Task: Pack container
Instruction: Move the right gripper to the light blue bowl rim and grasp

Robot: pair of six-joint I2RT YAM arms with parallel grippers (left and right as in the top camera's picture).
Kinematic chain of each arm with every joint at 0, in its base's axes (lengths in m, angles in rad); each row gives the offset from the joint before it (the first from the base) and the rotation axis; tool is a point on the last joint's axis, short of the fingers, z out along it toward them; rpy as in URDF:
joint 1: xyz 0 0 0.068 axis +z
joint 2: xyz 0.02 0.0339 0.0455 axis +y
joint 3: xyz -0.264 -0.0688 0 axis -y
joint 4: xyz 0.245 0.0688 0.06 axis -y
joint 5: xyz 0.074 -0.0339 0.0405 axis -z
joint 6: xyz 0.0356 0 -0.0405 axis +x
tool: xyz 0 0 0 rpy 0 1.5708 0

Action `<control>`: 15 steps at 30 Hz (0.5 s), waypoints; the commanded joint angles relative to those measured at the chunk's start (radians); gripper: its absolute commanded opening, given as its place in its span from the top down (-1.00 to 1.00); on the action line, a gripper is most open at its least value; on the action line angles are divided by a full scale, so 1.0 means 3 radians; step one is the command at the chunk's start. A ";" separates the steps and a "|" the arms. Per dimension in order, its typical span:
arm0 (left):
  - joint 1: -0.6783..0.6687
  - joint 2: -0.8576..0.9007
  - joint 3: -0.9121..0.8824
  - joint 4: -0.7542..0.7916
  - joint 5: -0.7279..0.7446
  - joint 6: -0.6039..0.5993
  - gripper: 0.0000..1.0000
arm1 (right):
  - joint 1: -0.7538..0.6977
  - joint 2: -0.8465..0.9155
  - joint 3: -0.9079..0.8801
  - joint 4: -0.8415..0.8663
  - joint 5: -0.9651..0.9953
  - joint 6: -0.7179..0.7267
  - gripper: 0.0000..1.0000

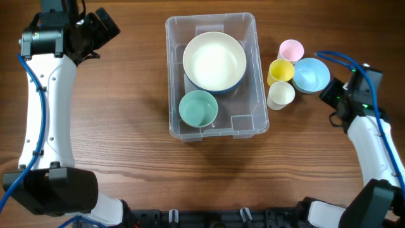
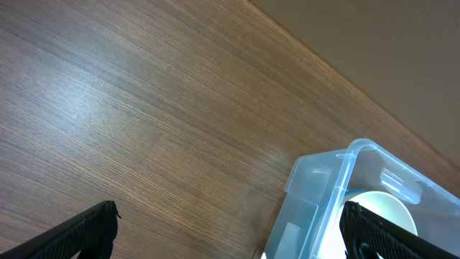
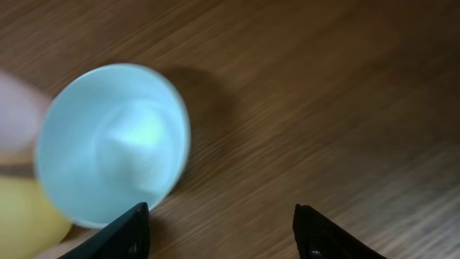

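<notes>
The clear container (image 1: 169, 76) stands mid-table and holds a large white bowl (image 1: 214, 61) and a small teal bowl (image 1: 198, 107). To its right stand a pink cup (image 1: 291, 49), a yellow cup (image 1: 281, 71), a cream cup (image 1: 281, 95) and a light blue bowl (image 1: 311, 75). My right gripper (image 1: 328, 95) sits just right of the blue bowl. In the right wrist view that gripper (image 3: 223, 234) is open over bare wood, one finger by the blue bowl (image 3: 111, 144). My left gripper (image 1: 109, 26) is open, far left of the container (image 2: 316, 173).
In the left wrist view my left gripper (image 2: 230, 237) spans bare wood and the container's corner, with the white bowl (image 2: 384, 208) showing inside. The yellow cup (image 3: 21, 216) touches the blue bowl. The table's far edge (image 2: 345, 72) runs diagonally above the container.
</notes>
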 commanded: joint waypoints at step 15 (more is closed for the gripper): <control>0.0015 -0.0074 0.0037 -0.0001 0.0038 -0.0032 -0.99 | -0.0088 0.0633 0.0064 0.0633 -0.0149 0.0078 -0.32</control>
